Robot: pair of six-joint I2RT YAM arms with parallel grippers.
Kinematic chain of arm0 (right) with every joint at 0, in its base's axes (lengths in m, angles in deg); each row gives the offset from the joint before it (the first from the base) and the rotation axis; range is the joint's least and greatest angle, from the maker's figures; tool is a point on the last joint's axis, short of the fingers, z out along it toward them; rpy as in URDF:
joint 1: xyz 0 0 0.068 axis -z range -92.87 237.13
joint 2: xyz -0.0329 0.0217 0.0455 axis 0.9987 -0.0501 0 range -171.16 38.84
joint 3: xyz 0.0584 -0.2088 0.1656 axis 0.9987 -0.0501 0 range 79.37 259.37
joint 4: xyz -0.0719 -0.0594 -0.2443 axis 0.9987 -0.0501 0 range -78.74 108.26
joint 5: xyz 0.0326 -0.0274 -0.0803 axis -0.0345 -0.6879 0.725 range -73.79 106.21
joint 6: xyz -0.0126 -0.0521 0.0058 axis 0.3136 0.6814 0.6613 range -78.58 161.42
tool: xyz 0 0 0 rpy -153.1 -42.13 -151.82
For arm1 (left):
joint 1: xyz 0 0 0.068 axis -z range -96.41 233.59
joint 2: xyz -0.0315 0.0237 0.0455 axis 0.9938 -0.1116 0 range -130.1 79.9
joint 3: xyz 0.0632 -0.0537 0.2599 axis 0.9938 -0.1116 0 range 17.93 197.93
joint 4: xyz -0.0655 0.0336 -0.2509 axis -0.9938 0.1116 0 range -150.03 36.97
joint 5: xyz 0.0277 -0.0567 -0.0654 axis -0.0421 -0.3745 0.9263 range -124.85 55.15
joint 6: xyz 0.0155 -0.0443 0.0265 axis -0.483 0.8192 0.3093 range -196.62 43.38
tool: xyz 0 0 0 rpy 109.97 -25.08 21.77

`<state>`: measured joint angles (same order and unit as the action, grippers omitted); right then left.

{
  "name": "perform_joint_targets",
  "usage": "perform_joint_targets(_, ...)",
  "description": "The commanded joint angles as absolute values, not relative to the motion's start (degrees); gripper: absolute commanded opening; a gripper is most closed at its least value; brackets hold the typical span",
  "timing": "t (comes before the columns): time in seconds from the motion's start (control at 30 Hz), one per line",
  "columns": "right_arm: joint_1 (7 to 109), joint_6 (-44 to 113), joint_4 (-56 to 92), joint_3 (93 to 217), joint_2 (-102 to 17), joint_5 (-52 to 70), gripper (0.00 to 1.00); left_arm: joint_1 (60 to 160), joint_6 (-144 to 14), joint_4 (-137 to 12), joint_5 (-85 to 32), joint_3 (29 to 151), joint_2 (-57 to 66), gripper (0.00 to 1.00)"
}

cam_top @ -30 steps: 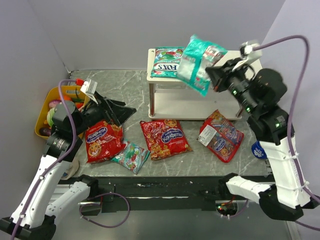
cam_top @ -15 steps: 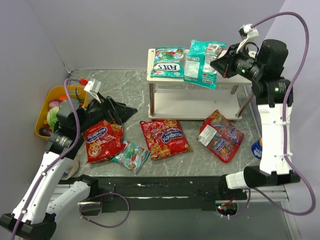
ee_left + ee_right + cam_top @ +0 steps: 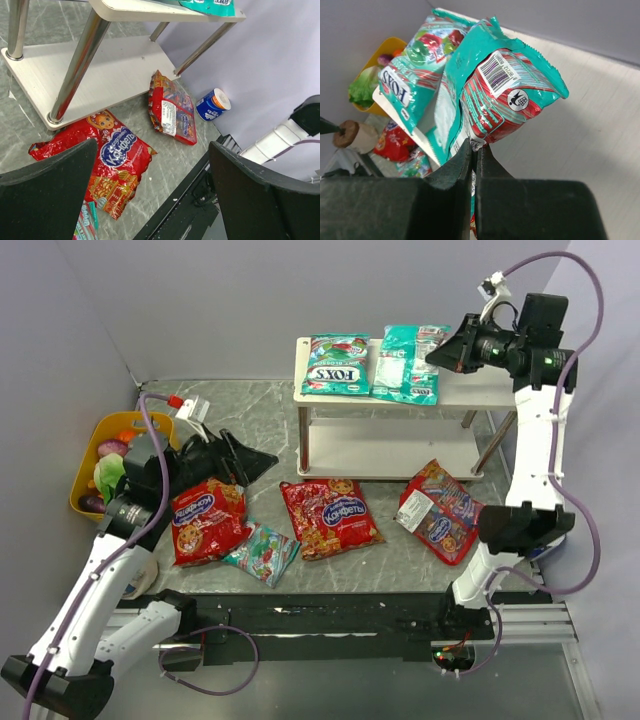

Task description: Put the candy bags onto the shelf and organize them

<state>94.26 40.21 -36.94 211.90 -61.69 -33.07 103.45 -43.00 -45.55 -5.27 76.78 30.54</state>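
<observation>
The shelf point(image 3: 470, 390) stands at the back of the table. One teal candy bag point(image 3: 335, 364) lies on the left of its top board. My right gripper point(image 3: 437, 355) is shut on the edge of a second teal bag point(image 3: 405, 362), which lies beside the first; in the right wrist view the fingers point(image 3: 476, 147) pinch the bag's seam point(image 3: 505, 95). Three red bags point(image 3: 205, 520) point(image 3: 328, 516) point(image 3: 442, 510) and a third teal bag point(image 3: 262, 552) lie on the table. My left gripper point(image 3: 235, 455) is open and empty above the table, left of the shelf.
A yellow tub of toy vegetables point(image 3: 100, 455) sits at the left edge. A blue can point(image 3: 212, 105) lies at the right, near the right arm's base. The shelf's lower board point(image 3: 100, 70) and metal legs show in the left wrist view. Grey walls close in left, back and right.
My right gripper has carried the teal bag back and down from the air onto the shelf's top board, beside the first teal bag. The left arm has shifted slightly.
</observation>
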Motion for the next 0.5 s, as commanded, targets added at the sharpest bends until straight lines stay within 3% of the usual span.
perform_joint_targets(0.0,95.48,40.37,-38.35,215.51,-64.95,-40.74,0.00,103.54,-43.40,-47.11,-6.20,76.99,30.24,0.99)
perform_joint_targets(0.27,96.01,40.89,-41.34,218.77,-71.11,-42.23,0.00,103.54,-43.40,-47.38,-6.73,76.02,29.63,0.99)
perform_joint_targets(0.37,96.01,40.28,-39.58,217.10,-70.76,-41.10,0.19,103.54,-43.49,-47.20,-6.90,75.85,29.28,0.99)
perform_joint_targets(0.4,96.01,39.93,-38.88,216.75,-70.58,-40.84,0.41,103.54,-43.49,-47.11,-6.90,75.93,29.19,0.99)
perform_joint_targets(0.47,96.01,39.14,-37.21,216.04,-70.23,-40.31,0.47,103.54,-43.58,-47.03,-7.08,76.11,28.84,0.99)
